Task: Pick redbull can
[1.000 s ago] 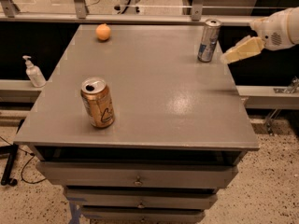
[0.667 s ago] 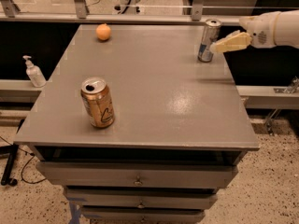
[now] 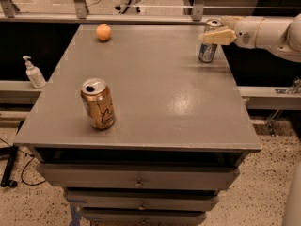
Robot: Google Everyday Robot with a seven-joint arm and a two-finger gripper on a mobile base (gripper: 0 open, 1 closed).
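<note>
The grey table (image 3: 155, 93) fills most of the room, with drawers (image 3: 136, 178) stacked below its near edge. A white arm (image 3: 268, 32) reaches in from the right, and its gripper (image 3: 215, 31) sits at the top of the redbull can (image 3: 207, 53). I cannot tell whether its grip has closed.

The redbull can is slim, blue and silver, its lettering too blurred to read. It stands upright at the far right edge, long axis vertical, silver top up.

A gold can (image 3: 98, 105) stands near left, an orange ball (image 3: 103, 32) lies far left, and a pump bottle (image 3: 34, 73) sits on a ledge off to the left.
</note>
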